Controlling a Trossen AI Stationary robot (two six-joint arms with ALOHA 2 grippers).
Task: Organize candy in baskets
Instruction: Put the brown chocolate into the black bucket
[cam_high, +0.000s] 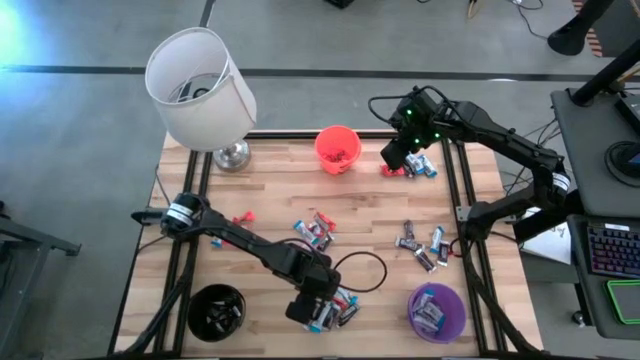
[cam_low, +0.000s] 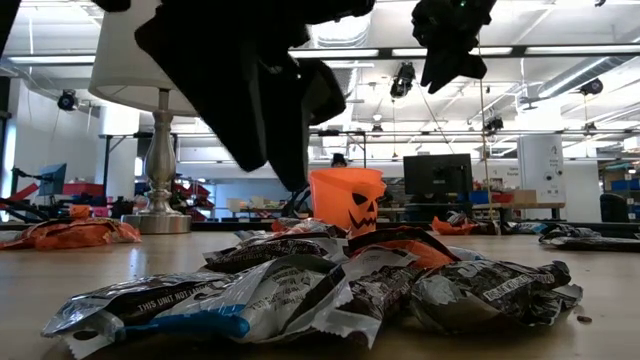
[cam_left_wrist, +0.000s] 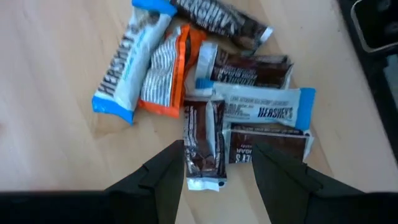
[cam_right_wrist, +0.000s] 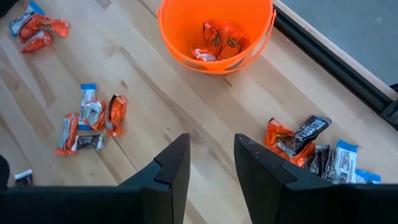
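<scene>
At lower centre of the high view, the left gripper (cam_left_wrist: 217, 163) hangs part-open and empty, straddling a dark brown candy (cam_left_wrist: 203, 142); descend straight, pinching only that bar. The right gripper (cam_right_wrist: 211, 163), part-open, holds nothing.

Wooden tabletop (cam_high: 270, 195) carries scattered candy (cam_high: 316, 231), orange bucket (cam_high: 337, 148) top center, black bucket (cam_high: 216, 311) lower left, purple bucket (cam_high: 437, 310) lower right, lamp (cam_high: 203, 92) upper left.
</scene>
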